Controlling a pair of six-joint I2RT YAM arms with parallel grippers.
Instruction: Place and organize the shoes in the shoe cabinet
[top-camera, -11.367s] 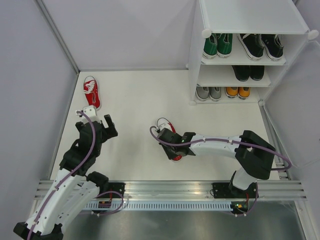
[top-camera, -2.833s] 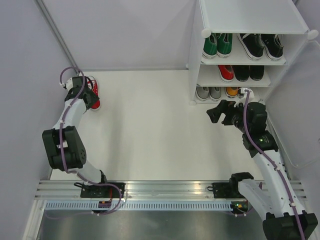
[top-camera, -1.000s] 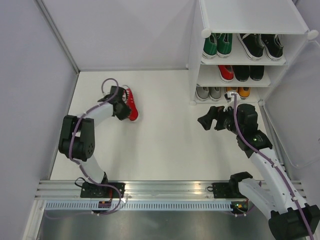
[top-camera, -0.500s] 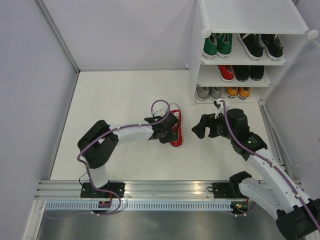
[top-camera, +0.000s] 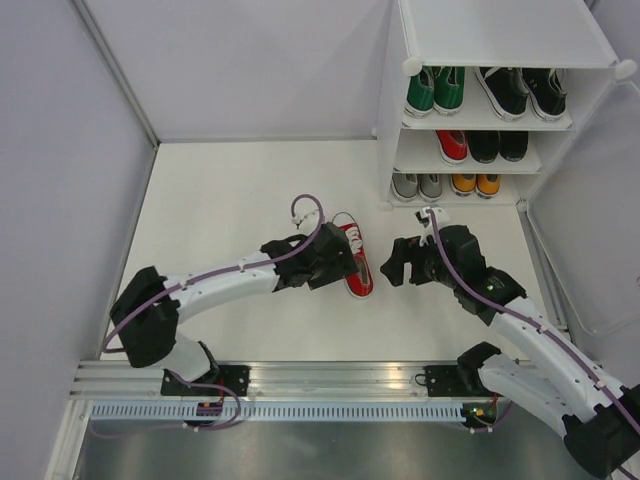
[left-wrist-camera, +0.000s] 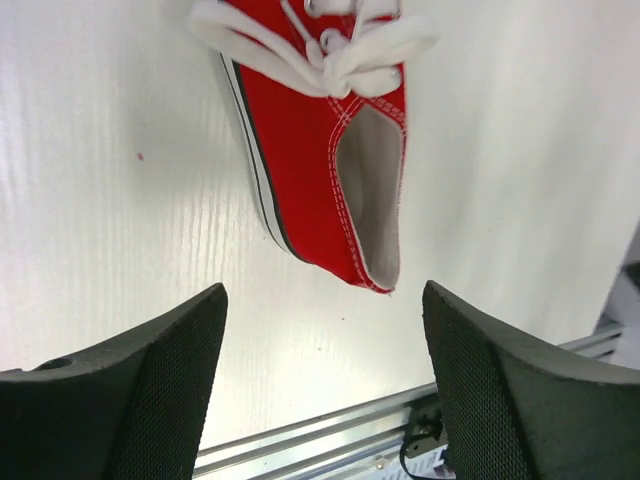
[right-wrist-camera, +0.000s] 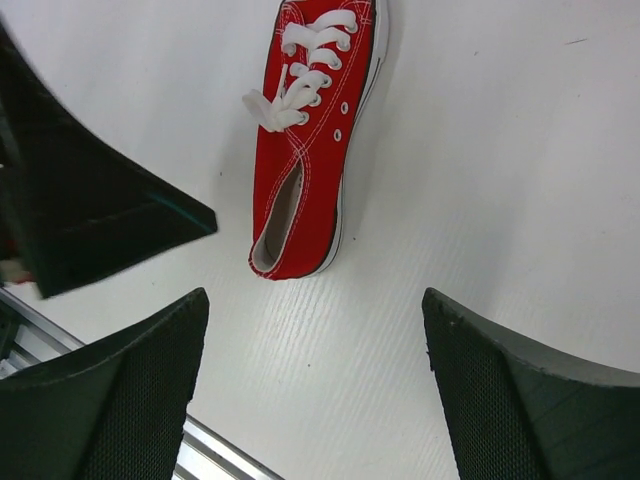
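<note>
A red shoe (top-camera: 353, 258) with white laces lies on the white floor, toe towards the back wall. My left gripper (top-camera: 342, 268) hovers at its left side, open; in the left wrist view that shoe (left-wrist-camera: 320, 150) lies beyond the open gripper (left-wrist-camera: 325, 390), apart from both fingers. My right gripper (top-camera: 392, 268) is open just right of the shoe; its wrist view shows the shoe (right-wrist-camera: 310, 150) ahead of the empty gripper (right-wrist-camera: 315, 390). The shoe cabinet (top-camera: 500, 30) at the back right holds another red shoe (top-camera: 453, 145) on its middle tier.
Inside the cabinet are a green pair (top-camera: 435, 90) and a black pair (top-camera: 520, 92) on the upper tier, a black pair (top-camera: 498, 145) in the middle, and grey (top-camera: 417, 185) and orange (top-camera: 475, 184) pairs at the bottom. A metal rail (top-camera: 340, 380) runs along the near edge.
My left gripper carried the red shoe from the left to the middle, set it down and opened. The right gripper moved left towards the shoe.
</note>
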